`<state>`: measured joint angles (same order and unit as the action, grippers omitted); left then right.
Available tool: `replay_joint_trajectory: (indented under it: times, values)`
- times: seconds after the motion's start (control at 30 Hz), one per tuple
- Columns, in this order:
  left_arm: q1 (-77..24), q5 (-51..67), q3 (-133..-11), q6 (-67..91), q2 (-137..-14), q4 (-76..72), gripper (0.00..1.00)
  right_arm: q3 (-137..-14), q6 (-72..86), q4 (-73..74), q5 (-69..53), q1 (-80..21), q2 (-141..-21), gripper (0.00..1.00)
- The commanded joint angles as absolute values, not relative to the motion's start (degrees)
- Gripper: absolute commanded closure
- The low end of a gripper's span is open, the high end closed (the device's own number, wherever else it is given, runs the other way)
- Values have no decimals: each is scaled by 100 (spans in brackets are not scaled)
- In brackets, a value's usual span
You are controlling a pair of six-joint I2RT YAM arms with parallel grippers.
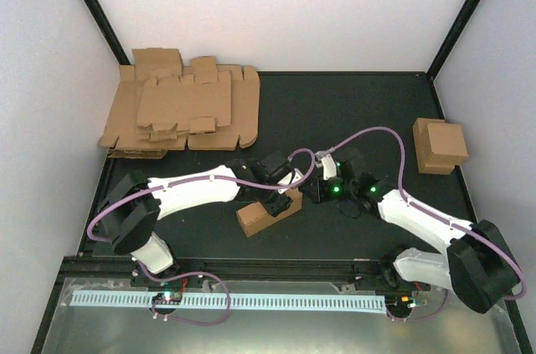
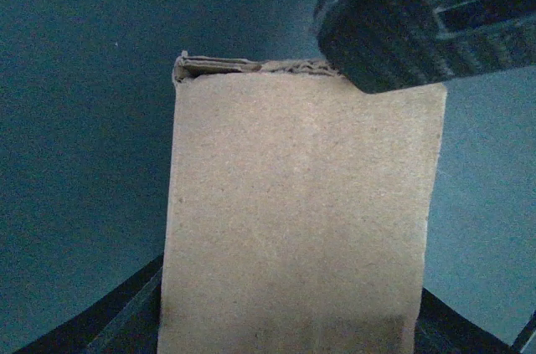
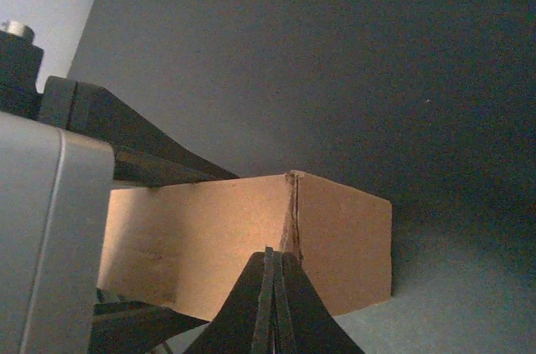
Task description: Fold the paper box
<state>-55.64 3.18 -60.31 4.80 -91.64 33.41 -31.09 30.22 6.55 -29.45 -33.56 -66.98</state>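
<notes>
Box (image 1: 255,220) clamped by left gripper (image 1: 282,197); closed right gripper (image 3: 270,258) at 2 o'clock should press the seam squarely

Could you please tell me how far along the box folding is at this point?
Done: the paper box has its rectangular shape, walls up and top closed. In hand: the left gripper clamps it while the right gripper, fingers shut, sits at its ragged seam. Left: probably pressing that seam flat and releasing; the far side is hidden.
</notes>
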Motion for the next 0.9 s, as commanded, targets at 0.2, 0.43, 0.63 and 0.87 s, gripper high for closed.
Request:
replay_joint_trajectory:
  times: [0.2,0.43,0.63,0.87]
  values:
    - [-5590,226,-6205,949,-9218,3111,45,-3061,2981,931,-2282,-3911,-6807,98]
    - [-5590,132,-6014,1139,-9231,2948,45,-2708,3140,813,-2037,-4134,-6669,98]
    - [-5590,204,-5898,1311,-9176,2748,44,-2168,3400,344,-1828,-4388,-6584,98]
    - [-5590,209,-5891,1296,-9168,2777,40,-2279,3053,784,-1317,-4412,-6367,97]
